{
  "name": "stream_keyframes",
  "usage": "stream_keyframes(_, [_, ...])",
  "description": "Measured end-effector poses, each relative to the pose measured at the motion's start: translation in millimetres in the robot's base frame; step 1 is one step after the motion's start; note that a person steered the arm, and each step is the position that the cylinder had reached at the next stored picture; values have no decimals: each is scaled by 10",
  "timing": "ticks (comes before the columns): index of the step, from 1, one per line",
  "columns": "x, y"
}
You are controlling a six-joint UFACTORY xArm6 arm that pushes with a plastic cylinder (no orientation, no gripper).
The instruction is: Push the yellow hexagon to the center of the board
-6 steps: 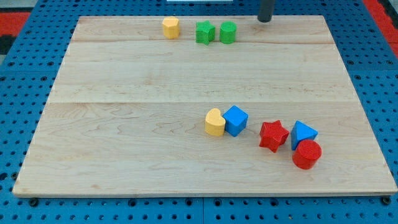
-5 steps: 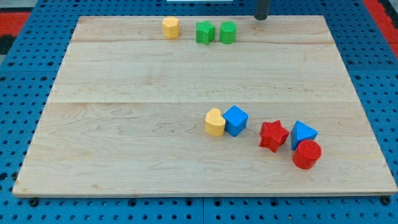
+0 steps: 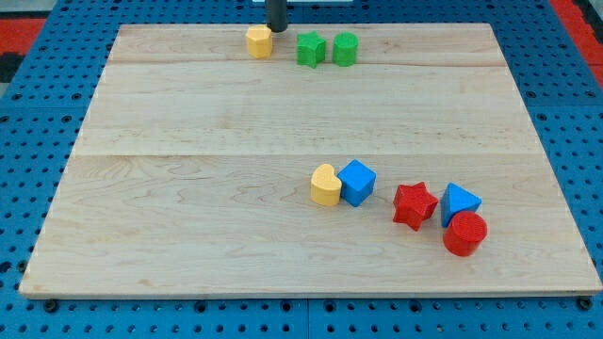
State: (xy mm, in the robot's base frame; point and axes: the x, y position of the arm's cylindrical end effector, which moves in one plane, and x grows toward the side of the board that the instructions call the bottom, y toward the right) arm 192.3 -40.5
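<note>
The yellow hexagon (image 3: 258,41) sits near the top edge of the wooden board (image 3: 188,188), left of centre. My tip (image 3: 278,28) is at the board's top edge, just above and to the right of the yellow hexagon, close to it; I cannot tell whether they touch. A green star-like block (image 3: 311,49) and a green cylinder-like block (image 3: 345,48) stand to the right of the hexagon.
A yellow heart-like block (image 3: 325,185) touches a blue cube (image 3: 357,182) right of the board's centre. A red star (image 3: 414,205), a blue triangle (image 3: 459,201) and a red cylinder (image 3: 464,234) cluster at the lower right.
My tip has moved left along the top edge, from above the right of the green blocks to just beside the yellow hexagon. No block has moved.
</note>
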Motion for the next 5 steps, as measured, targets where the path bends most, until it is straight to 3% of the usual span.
stream_keyframes(2, [769, -319])
stream_keyframes(4, [362, -818])
stream_keyframes(5, [880, -754])
